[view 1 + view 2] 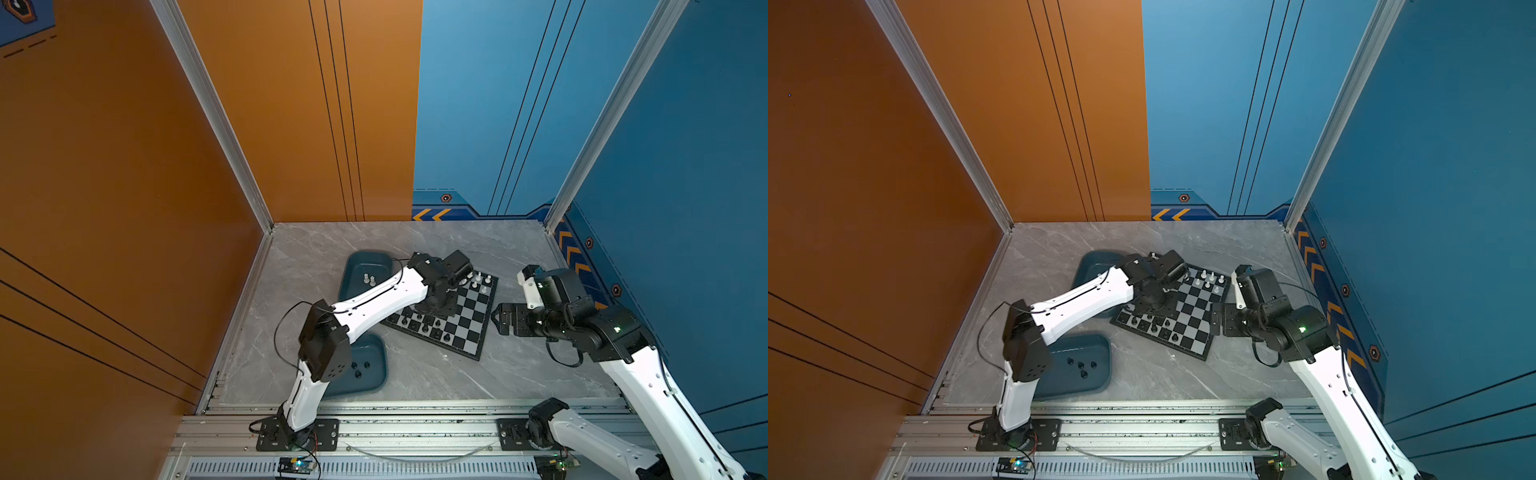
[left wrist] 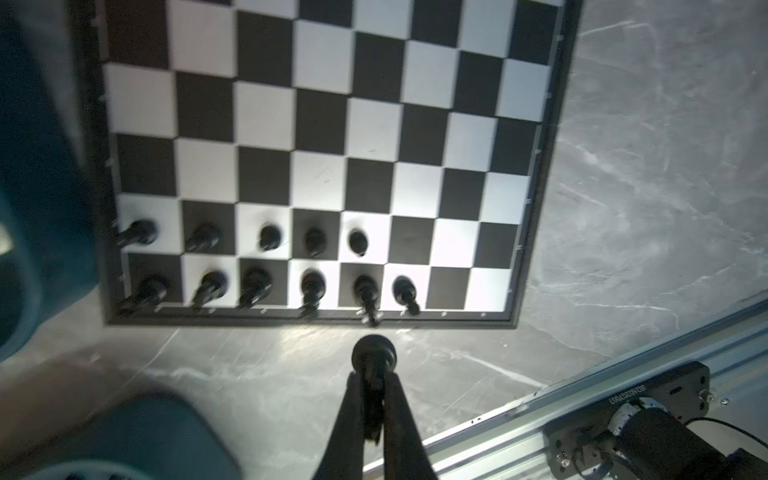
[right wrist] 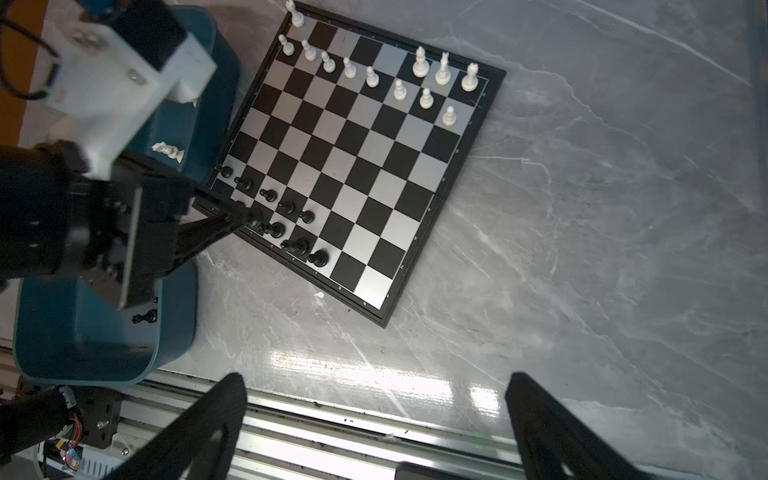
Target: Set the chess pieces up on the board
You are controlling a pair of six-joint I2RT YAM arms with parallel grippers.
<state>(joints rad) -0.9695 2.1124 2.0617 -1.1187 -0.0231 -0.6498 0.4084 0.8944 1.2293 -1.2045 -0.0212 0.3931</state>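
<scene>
Well, grey marble tabletop (image 1: 415, 374), orange-blue walls (image 1: 291, 124); left tool (image 2: 374, 376) pinches black piece (image 2: 373, 351), right tool (image 3: 374, 376) gapes.

Counter (image 3: 582, 208): glossy, grey marble-look, bright reflections. Board (image 3: 357, 166): smooth, silver squares semi-gloss. Tray (image 3: 104, 357): smooth teal plastic. Rail (image 3: 332, 432): ribbed bare metal.

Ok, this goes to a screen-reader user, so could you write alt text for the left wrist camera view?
The left gripper is shut on a black chess piece, shown just outside the edge of the board against the grey table. Eleven black pieces stand on the board in the two rows nearest that edge.
</scene>
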